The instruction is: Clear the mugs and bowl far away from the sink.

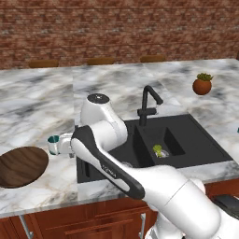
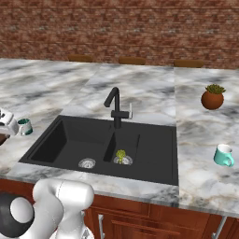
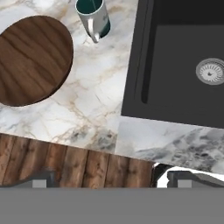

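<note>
A teal mug (image 1: 53, 143) stands on the marble counter just left of the black sink (image 1: 186, 140); it also appears near the top of the hand view as a mug (image 3: 92, 17), handle toward me. A second teal mug (image 2: 224, 155) stands on the counter right of the sink (image 2: 154, 140). The wide dark-brown wooden bowl (image 1: 21, 165) lies at the counter's front left, beside the first mug. My gripper (image 1: 65, 147) hovers above the counter between bowl (image 3: 33, 59) and sink (image 3: 183, 65). It is open (image 3: 109, 181), its tips wide apart with nothing between them.
A black faucet (image 1: 148, 105) rises behind the sink. Something small and green (image 2: 121, 155) lies over the right drain. A terracotta plant pot (image 2: 213, 98) stands at the back right. The counter's front edge and wooden cabinet fronts (image 3: 65, 164) lie below the hand.
</note>
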